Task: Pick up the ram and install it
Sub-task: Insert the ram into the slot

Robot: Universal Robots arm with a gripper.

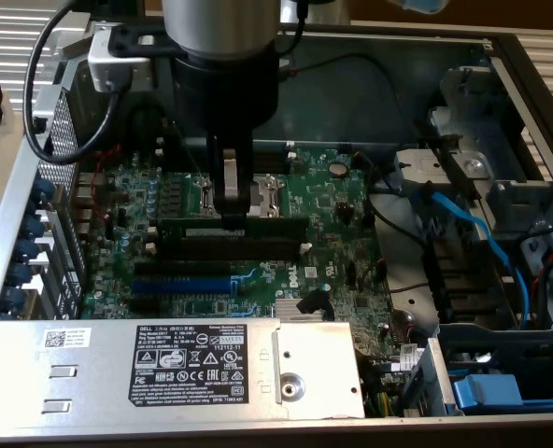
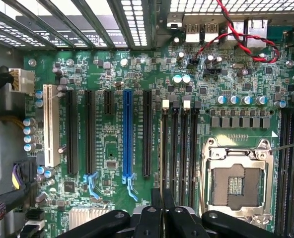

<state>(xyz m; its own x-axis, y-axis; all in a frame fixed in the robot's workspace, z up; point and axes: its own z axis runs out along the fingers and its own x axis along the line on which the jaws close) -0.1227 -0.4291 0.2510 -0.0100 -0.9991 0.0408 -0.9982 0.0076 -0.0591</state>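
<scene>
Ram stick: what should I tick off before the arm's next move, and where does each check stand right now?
1. Pincer closed on the ram: ok, it grips the stick's middle.
2. Ram running parallel to the black memory slots: ok in the exterior view.
3. Ram held level, not tilted end to end: ok.
4. Ram seated in a slot: cannot tell.
5. White end clips swung open: cannot tell.
6. Red wires apart from the memory slots: ok, they lie up by the rear ports.
</scene>
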